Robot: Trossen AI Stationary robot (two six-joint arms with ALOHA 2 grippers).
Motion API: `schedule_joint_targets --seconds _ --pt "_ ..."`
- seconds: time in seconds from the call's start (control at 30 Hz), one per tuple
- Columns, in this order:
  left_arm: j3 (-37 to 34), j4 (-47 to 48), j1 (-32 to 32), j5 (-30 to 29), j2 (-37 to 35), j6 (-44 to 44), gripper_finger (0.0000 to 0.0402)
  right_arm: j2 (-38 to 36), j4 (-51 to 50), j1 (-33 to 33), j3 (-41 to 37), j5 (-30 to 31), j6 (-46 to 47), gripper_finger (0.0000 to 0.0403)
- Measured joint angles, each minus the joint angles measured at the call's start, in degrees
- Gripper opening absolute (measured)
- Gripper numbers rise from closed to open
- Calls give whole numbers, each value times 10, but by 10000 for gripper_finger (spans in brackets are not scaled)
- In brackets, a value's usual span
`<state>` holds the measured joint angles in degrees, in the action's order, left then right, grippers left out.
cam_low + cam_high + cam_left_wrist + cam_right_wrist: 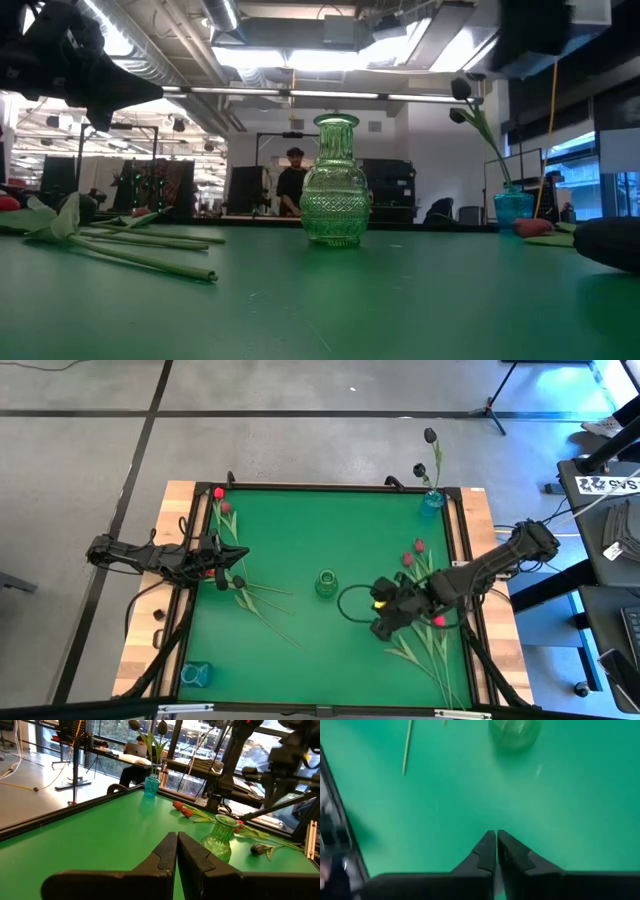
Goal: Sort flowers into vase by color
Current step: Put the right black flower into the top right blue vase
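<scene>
Fingers of both left gripper (177, 851) and right gripper (496, 851) pressed together, empty; legible writing on a white label off the table.

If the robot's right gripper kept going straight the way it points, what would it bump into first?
Probably the green mat. The shut right gripper points steeply down at bare green mat, with the green glass vase off to one side.

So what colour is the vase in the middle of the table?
The vase is clear green glass with a diamond-textured body, best seen in the low view.
</scene>
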<state>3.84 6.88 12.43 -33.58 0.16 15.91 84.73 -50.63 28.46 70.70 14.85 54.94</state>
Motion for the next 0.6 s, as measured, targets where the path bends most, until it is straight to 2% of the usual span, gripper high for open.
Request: schedule_joint_targets --seconds 0.23,0.47,0.6 --pt "0 0 0 0 0 0 11 62 3 63 -67 -68 72 71" --pt "0 0 0 0 0 0 11 128 57 99 -82 -76 85 156" --pt "0 0 0 0 0 0 11 157 49 98 -82 -85 80 176"
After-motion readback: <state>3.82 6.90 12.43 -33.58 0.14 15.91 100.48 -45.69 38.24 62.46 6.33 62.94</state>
